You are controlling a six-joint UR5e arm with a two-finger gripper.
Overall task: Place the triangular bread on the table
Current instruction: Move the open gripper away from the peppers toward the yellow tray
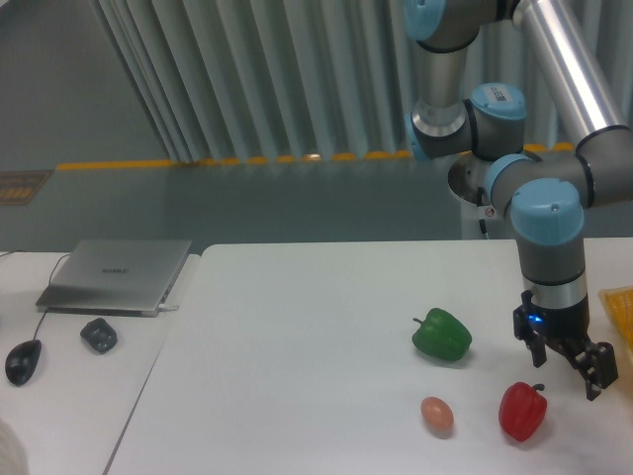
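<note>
Fingers (566, 364) apart, nothing between them, hanging low over the right side of the desk (316, 327), just right of the red pepper (522, 411). Bread (619, 309) is not in view; a basket is at the far right edge, only a yellow-tan sliver showing, the rest cut off. Can't tell what the bread sits on or whether it is on the desk surface at all.

Step, as I judge it: reach and grasp the bread; not yet picked.

To do it well:
- Shift right and a bit back, away from the red pepper, so the wrist doesn't clip it.
- Line the fingers across the wedge's narrower span, not corner to corner; rounded corners likely slip.
- Come down straight, close gently; bread probably squashes, so a light grip.
- Lift clear before travelling left.
- Drop spot: the open white area left of the green pepper (442, 334) looks safest, well apart from the egg (436, 415) and both peppers.
- Lower till the bread touches, then open; don't release from height.

Risk: bread out of view, so its pose is a guess.
</note>
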